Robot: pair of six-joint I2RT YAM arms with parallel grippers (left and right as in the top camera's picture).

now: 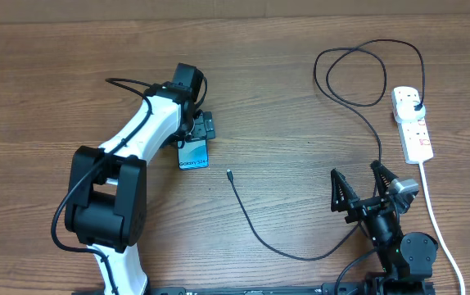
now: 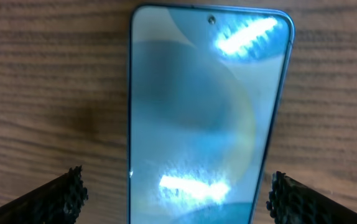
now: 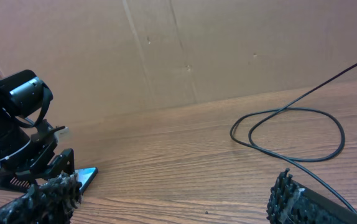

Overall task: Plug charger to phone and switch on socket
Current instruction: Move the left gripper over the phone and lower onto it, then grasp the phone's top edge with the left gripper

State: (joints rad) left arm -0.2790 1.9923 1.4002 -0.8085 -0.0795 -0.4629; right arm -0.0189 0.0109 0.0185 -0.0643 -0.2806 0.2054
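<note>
From overhead, you see the phone (image 1: pixel 193 154) lying flat on the desk (image 1: pixel 55 74), screen up, left of centre. The left end effector (image 1: pixel 196 136) is over its far short edge. The charger (image 1: pixel 261 238) has its connector tip free on the wood just right of the phone, not touching it. Its cable sweeps along the near side and climbs into a loop at the far right, and its white plug sits on the far end of the socket (image 1: pixel 413 135). The socket lies near the right edge, its white cord (image 1: pixel 440 233) trailing toward the near edge. The right end effector (image 1: pixel 362 187) hangs beside the cable, released, with nothing between its fingers.

In the left wrist view, your left end effector is released. Its fingers (image 2: pixel 60 198) stand either side of the lit screen, with a strip of wood showing between each finger and the phone's edge.

In the right wrist view, the spread fingers frame bare wood, with the cable loop beyond the right finger. A corner of the socket shows at the right edge, and the left arm (image 3: pixel 13 118) is over the phone, before a cardboard wall (image 3: pixel 166 50).
</note>
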